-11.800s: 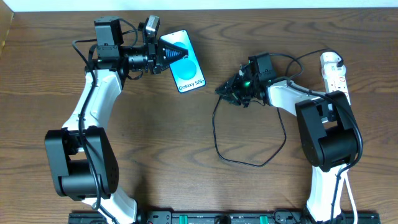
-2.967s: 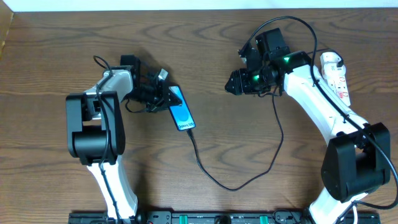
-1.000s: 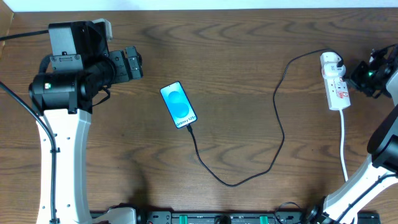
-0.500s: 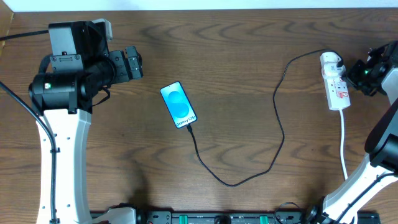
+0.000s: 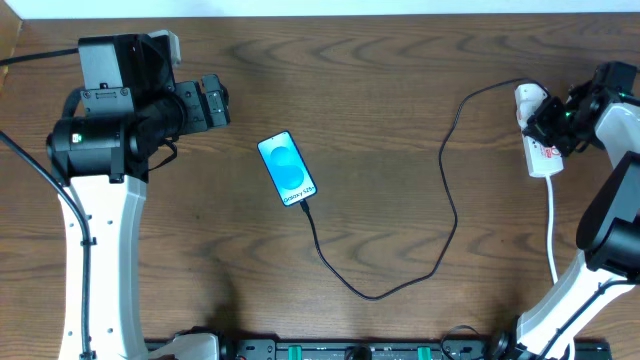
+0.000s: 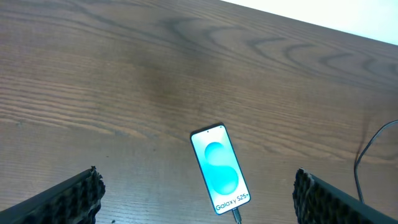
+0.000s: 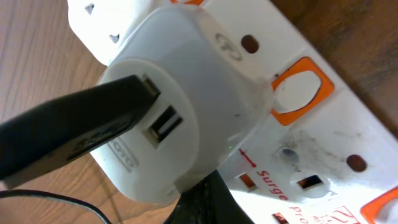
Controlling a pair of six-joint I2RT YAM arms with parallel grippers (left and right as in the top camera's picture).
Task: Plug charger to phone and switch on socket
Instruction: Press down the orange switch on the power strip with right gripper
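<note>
Near the right edge of the tabletop, toward its far right corner, the right gripper (image 5: 556,118) hangs over the head of the socket (image 5: 543,152), close to the white plug of the charger (image 7: 186,87).

Step in hand, as I judge it: the switch. The connector already sits at the bottom edge of the phone (image 5: 287,170), which lies flat left of the table's middle.

Wrist view: an orange rocker (image 7: 300,87) sits just beside the plug body. One dark fingertip (image 7: 205,199) shows low in frame; I cannot tell the jaw opening.

Method: put one fingertip squarely on the rocker and press straight down, without nudging the plug or sliding the strip.

Pose: the right wrist bends in from the strip's outer side. The left gripper (image 5: 214,100) is raised near the far left corner, spread wide and empty.
</note>
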